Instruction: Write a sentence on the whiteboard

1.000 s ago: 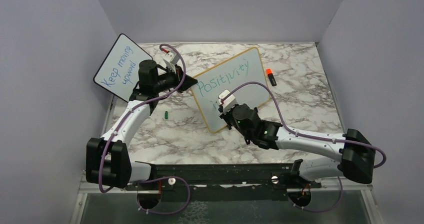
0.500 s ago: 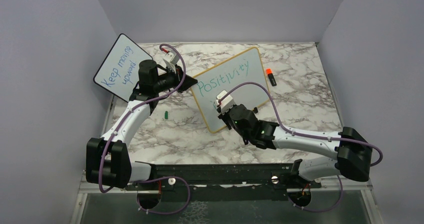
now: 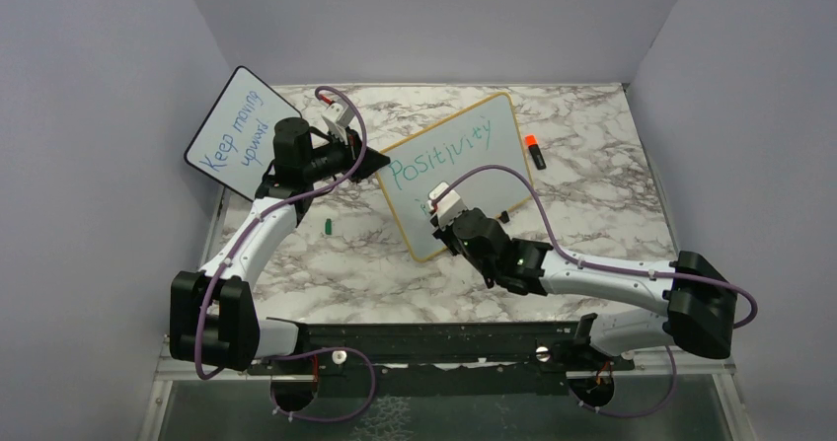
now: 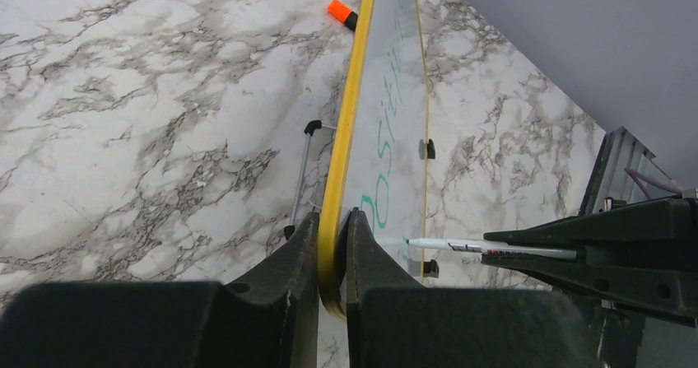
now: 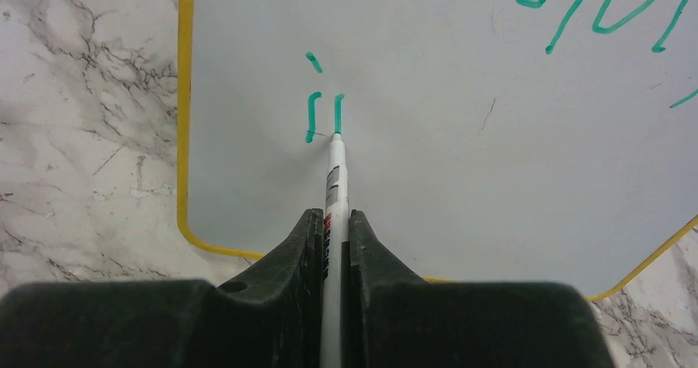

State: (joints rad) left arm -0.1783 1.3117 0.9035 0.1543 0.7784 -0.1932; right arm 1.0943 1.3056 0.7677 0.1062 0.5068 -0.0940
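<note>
Green-tipped marker [image 5: 335, 179], pinched in the right tool [image 5: 333, 217], touched the whiteboard [image 5: 461, 179], which the left tool [image 4: 332, 220] clamped to steady it.

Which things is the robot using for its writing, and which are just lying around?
Using:
whiteboard, held at its edge by the left pincer
green sentence
marker in the right pincer

Lying around:
orange-capped marker
small green piece
small board with blue writing
</note>
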